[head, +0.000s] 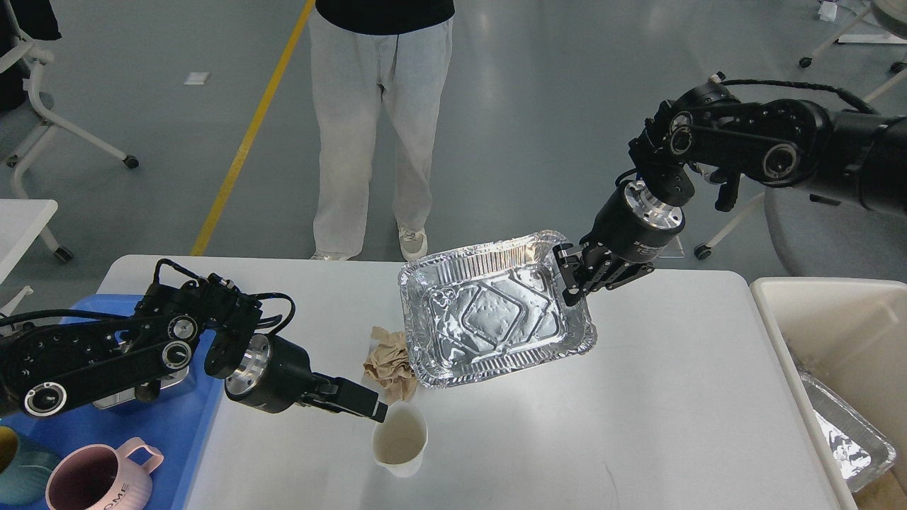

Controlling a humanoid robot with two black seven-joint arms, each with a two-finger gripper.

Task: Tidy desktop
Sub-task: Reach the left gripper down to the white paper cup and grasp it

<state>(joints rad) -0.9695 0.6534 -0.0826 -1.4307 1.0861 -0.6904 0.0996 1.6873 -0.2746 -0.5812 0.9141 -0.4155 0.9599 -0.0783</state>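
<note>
Clamping foil tray (489,312), right end effector (570,280) (left (379,411) unclear); mug (96,482) reads "OME".

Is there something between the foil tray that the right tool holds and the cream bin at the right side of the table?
Nothing visible. The right tool holds the foil tray by its rim, and it seems lifted over the desktop. Only bare desktop lies between it and the cream bin. Another foil tray already lies inside the bin.

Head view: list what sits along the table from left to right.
Blue tray → pink mug → left gripper → paper cup → foil tray → right gripper → cream bin. The crumpled paper is left out; it overlaps the cup and foil tray.
</note>
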